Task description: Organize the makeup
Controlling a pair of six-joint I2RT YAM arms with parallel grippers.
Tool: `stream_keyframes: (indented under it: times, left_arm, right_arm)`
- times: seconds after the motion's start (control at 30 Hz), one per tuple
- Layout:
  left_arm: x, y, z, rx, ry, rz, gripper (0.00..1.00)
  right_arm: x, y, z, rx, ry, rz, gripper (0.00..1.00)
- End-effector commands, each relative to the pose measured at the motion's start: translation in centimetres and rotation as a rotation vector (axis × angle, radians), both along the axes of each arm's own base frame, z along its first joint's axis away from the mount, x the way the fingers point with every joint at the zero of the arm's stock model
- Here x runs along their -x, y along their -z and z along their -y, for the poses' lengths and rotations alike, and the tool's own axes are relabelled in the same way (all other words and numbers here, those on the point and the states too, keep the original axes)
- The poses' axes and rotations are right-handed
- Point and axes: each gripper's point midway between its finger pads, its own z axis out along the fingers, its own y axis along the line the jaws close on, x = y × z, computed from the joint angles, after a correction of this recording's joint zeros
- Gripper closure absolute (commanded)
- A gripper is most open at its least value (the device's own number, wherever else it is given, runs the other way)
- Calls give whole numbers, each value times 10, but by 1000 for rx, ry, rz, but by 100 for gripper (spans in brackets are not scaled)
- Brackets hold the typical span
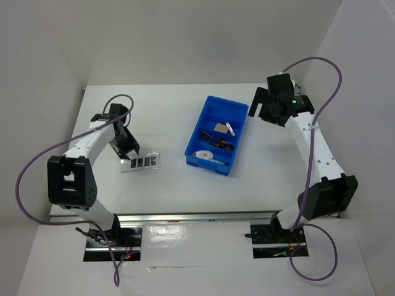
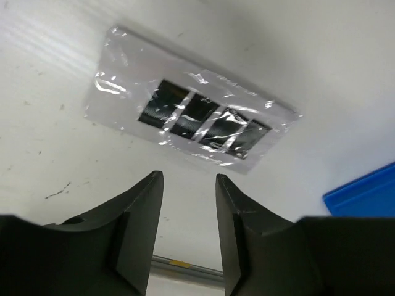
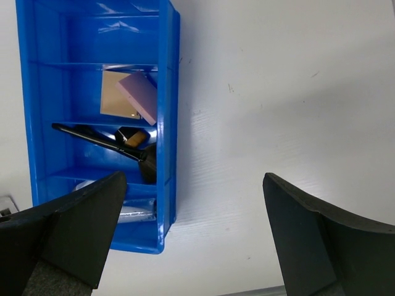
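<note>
The silver-grey palette strip point(image 1: 141, 162) with four dark pans lies in clear wrap on the table left of the blue bin point(image 1: 192, 139). In the left wrist view the strip point(image 2: 197, 117) lies just beyond my left gripper point(image 2: 189, 179), which is open, empty and not touching it. In the bin lie a tan square pad point(image 3: 114, 92), a pink pad point(image 3: 143, 97), thin black brushes point(image 3: 92, 137), a silver tube point(image 3: 133, 213) and a white oval compact point(image 1: 202, 154). My right gripper point(image 3: 194, 177) is wide open and empty, above the table just right of the bin.
The bin's right wall point(image 3: 166, 111) lies close to my right gripper's left finger. White walls enclose the table at the back and both sides. A metal rail point(image 1: 197, 217) runs along the near edge.
</note>
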Motion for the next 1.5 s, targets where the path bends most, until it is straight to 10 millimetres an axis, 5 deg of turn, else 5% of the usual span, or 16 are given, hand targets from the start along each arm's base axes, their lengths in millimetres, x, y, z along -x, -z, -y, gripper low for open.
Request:
stream_keyframes:
  times: [0.0, 0.13, 0.23, 0.4, 0.57, 0.8, 1.17, 1.47]
  left_arm:
    - [21, -5, -12, 39, -80, 22, 46]
    - [32, 9, -42, 147, -172, 21, 39]
    - [32, 8, -50, 225, -203, 65, 37]
    - [28, 15, -54, 325, -225, 129, 19]
    - [12, 26, -53, 394, -215, 171, 21]
    - [31, 47, -57, 351, -255, 70, 22]
    - [32, 63, -54, 404, -159, 169, 22]
    - [35, 87, -46, 471, -152, 219, 34]
  right_arm:
    - [-7, -12, -2, -18, -13, 58, 1]
    - [-6, -9, -5, -30, -26, 46, 1]
    - [-2, -11, -4, -25, -33, 55, 1]
    - [3, -2, -2, -15, -26, 33, 1]
    - [6, -1, 6, 25, -18, 32, 1]
    - [3, -3, 4, 18, -25, 34, 1]
    - [-2, -8, 1, 10, -31, 40, 1]
    - [3, -13, -5, -5, -53, 47, 1]
